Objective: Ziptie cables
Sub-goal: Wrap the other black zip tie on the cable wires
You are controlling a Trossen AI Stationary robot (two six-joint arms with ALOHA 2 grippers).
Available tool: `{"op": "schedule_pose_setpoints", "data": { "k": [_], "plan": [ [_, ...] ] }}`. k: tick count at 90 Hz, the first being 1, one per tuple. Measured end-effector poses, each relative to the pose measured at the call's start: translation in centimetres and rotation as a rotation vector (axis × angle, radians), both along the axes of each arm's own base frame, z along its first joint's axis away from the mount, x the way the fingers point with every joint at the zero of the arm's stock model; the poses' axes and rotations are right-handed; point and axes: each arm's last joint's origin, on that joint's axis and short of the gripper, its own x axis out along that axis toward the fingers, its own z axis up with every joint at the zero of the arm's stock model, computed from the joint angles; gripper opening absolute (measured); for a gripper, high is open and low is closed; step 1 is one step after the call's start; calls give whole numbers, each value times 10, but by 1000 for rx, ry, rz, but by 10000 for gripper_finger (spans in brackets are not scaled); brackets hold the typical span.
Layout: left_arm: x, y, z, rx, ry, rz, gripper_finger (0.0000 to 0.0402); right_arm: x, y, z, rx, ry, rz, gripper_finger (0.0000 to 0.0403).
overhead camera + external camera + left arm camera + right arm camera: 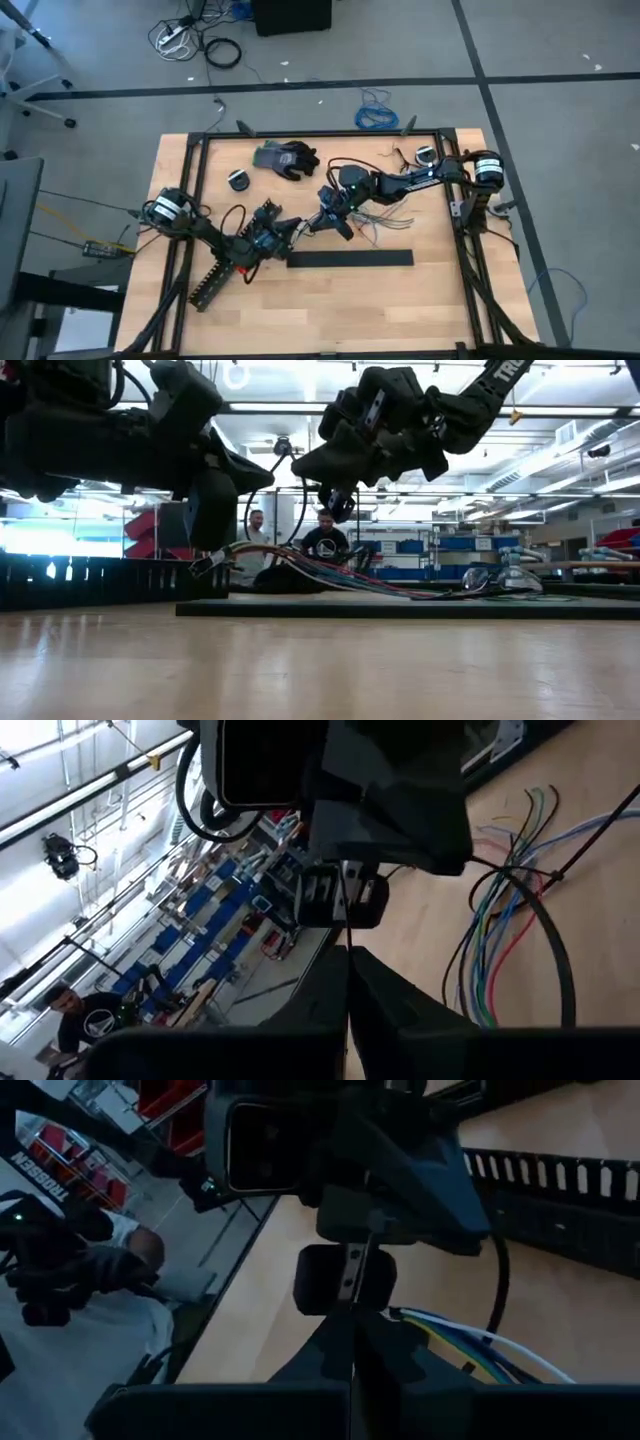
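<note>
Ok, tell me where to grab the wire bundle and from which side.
Take the cables at the gathered stretch beside the ziptie loop, not the fanned ends. Come from above, jaws across the wires: there they run close and parallel, while the ends splay over the table. The left gripper and right gripper face each other just beside it.

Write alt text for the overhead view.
Two dark arms meet mid-table, the left gripper and right gripper close together over the cables. A flat black bar lies nearer the front edge; gloves lie near the back.
</note>
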Motion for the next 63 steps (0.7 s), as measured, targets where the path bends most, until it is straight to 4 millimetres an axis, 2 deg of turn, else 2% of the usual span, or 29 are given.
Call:
{"op": "schedule_pose_setpoints", "data": {
  "k": [63],
  "plan": [
    [4,-2,3,11,-4,-14,0,-1,-2,2,36,-12,62,0]
  ]
}}
